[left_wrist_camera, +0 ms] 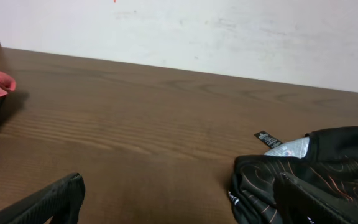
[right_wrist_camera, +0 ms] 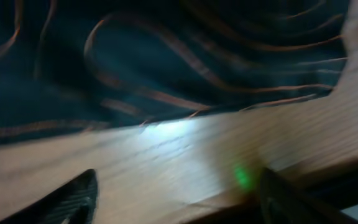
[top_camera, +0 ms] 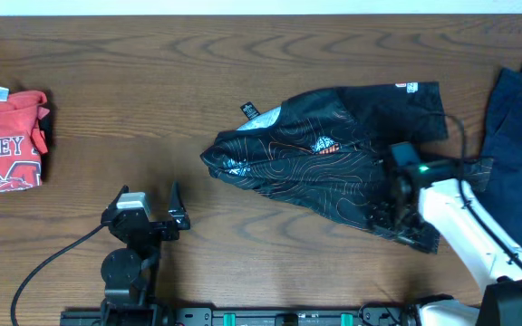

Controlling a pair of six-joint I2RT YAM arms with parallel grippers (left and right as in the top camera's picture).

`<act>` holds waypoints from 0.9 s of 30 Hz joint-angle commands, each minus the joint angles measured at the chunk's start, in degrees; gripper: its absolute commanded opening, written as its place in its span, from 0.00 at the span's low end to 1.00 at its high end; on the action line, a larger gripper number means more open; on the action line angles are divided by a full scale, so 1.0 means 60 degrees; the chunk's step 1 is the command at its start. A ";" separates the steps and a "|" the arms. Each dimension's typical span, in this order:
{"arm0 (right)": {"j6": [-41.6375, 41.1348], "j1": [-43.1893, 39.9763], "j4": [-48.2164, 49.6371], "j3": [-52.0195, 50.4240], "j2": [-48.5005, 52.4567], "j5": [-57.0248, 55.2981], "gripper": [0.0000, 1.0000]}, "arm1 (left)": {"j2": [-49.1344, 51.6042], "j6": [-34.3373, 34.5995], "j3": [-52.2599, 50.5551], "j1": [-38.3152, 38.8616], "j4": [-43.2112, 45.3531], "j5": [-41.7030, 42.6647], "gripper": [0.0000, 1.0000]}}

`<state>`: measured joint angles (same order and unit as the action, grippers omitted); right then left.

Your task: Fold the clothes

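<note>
A folded red shirt (top_camera: 5, 145) lies far left of the jersey (top_camera: 324, 154), at the table (top_camera: 152, 72) edge. The left gripper (top_camera: 149, 204) stands left of the jersey and nearer the robot, jaws wide and empty, bare wood grain between them. The jersey is a crumpled black wedge with thin orange contour lines. The right gripper (right_wrist_camera: 178, 180) sits at its lower right hem, jaws apart and holding nothing. Navy cloth (top_camera: 519, 136) lies just right.

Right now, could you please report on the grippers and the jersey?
Left gripper open, apart from the cloth. Right gripper open at edge of black jersey, holding nothing. Jersey crumpled, unfolded. Red shirt, navy garment off to the sides.
</note>
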<state>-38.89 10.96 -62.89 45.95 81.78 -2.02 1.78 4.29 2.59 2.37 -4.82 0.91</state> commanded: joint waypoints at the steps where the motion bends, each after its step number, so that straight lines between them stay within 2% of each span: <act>1: -0.0117 -0.0951 0.0182 -0.0076 -0.0113 0.0080 0.84 | 0.0076 0.0018 -0.0182 0.0047 -0.0317 -0.0044 0.98; 8: -0.0113 -0.2583 0.1115 -0.1064 -0.0113 0.0495 0.85 | 0.0076 0.0018 -0.0182 0.0047 -0.0317 -0.0044 0.98; 17: -0.0102 -0.3657 0.2014 -0.2521 -0.0109 0.1067 0.86 | 0.0076 0.0018 -0.0182 0.0047 -0.0317 -0.0044 0.98; 19: -0.0044 -0.3785 0.2164 -0.2528 -0.0113 0.1381 0.82 | 0.0076 0.0018 -0.0182 0.0047 -0.0317 -0.0040 0.98; 22: -0.0044 -0.3920 0.2528 -0.2528 -0.0113 0.1661 0.58 | 0.0076 0.0018 -0.0182 0.0047 -0.0317 -0.0044 0.98; 23: -0.0044 -0.3949 0.2601 -0.2528 -0.0113 0.1676 0.55 | 0.0076 0.0015 -0.0182 0.0047 -0.0317 -0.0044 0.98; 24: -0.0044 -0.3971 0.2677 -0.2528 -0.0113 0.1679 0.45 | 0.0076 0.0018 -0.0182 0.0047 -0.0317 -0.0044 0.98; 26: -0.0044 -0.4018 0.2816 -0.2528 -0.0113 0.1672 0.08 | 0.0076 0.0018 -0.0182 0.0047 -0.0317 -0.0044 0.98; 27: -0.0044 -0.4062 0.2845 -0.2528 -0.0113 0.1668 0.01 | 0.0076 0.0015 -0.0182 0.0047 -0.0317 -0.0044 0.98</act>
<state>-39.40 -12.56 -48.29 32.62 79.64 6.96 2.15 4.27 2.59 2.37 -4.84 0.93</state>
